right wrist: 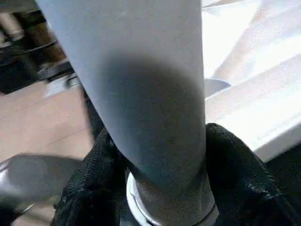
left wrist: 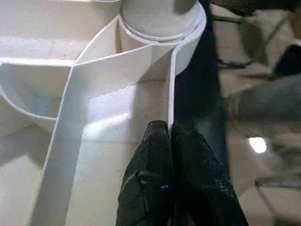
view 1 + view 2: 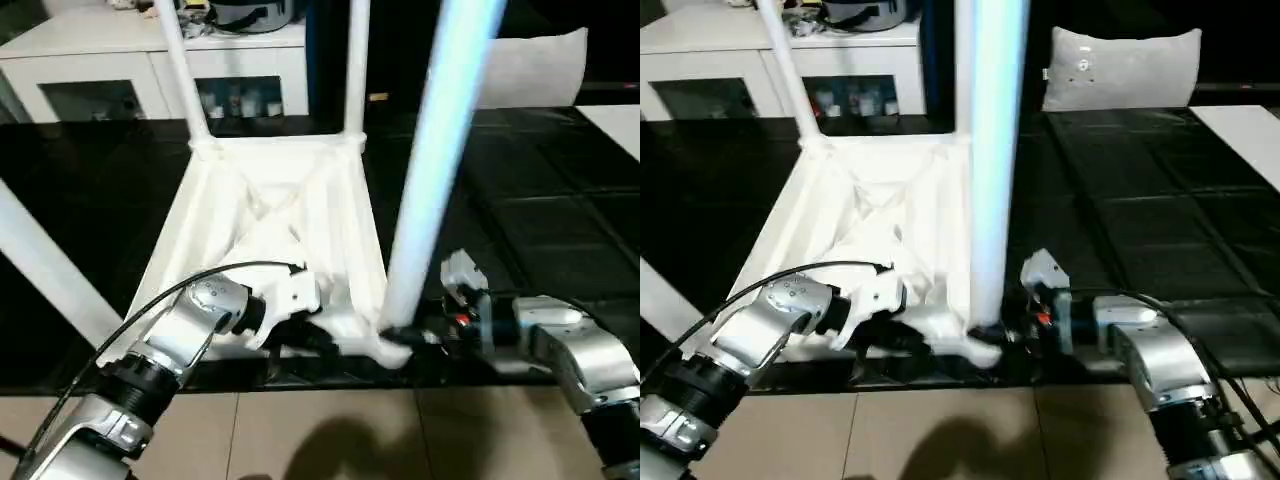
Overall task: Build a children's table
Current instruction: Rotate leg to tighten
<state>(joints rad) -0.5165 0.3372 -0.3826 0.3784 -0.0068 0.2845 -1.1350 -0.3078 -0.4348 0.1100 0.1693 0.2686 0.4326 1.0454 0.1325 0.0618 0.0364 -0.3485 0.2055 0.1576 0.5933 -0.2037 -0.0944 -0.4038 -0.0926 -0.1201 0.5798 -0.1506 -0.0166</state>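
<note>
The children's table (image 3: pixel 290 215) lay upside down on the black mat (image 3: pixel 520 200), with its legs pointing up. The right gripper (image 1: pixel 155 188) was closed around the near right leg (image 3: pixel 435 160) just above its corner socket. The left gripper (image 2: pixel 171 136) was fully closed, its fingertips pinching the tabletop's near rim beside that corner.

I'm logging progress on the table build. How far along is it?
The tabletop lies underside up on the black surface, with two far legs already standing in their sockets. In hand: the right gripper clasps the near leg at its corner socket, while the left gripper is shut on the rim. Whether that leg is fully seated, and the fourth corner, is unclear.
</note>
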